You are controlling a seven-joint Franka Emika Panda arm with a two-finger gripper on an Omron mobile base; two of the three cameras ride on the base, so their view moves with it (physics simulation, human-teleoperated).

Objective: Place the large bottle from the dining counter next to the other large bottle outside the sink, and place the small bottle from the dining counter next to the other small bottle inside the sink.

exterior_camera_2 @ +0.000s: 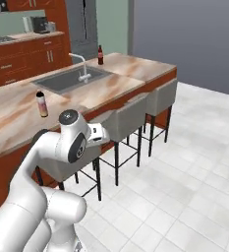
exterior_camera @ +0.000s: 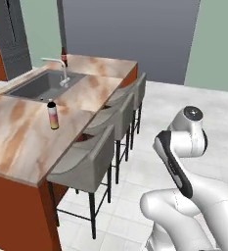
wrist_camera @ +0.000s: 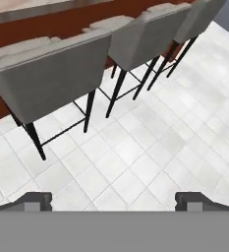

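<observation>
Both base cams sat behind the arm, one off each side, looking forward and down at the same dining counter (exterior_camera: 22,142), sink (exterior_camera_2: 67,81) and grey stools (exterior_camera: 86,166). The hand cam pointed down at those stools (wrist_camera: 52,69) and the white floor tiles (wrist_camera: 150,157), fairly close.

The gradient bottle (exterior_camera: 53,114) stands upright on the dining counter (exterior_camera: 17,142), near the sink (exterior_camera: 42,86).

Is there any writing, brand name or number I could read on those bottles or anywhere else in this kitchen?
No text can be read anywhere.
Gradient bottle on the dining counter: colour bands, no lettering to make out.
Dark brown bottle beside the sink: a red label band, too small and blurred to read.
Back-counter appliances: no legible markings.
</observation>
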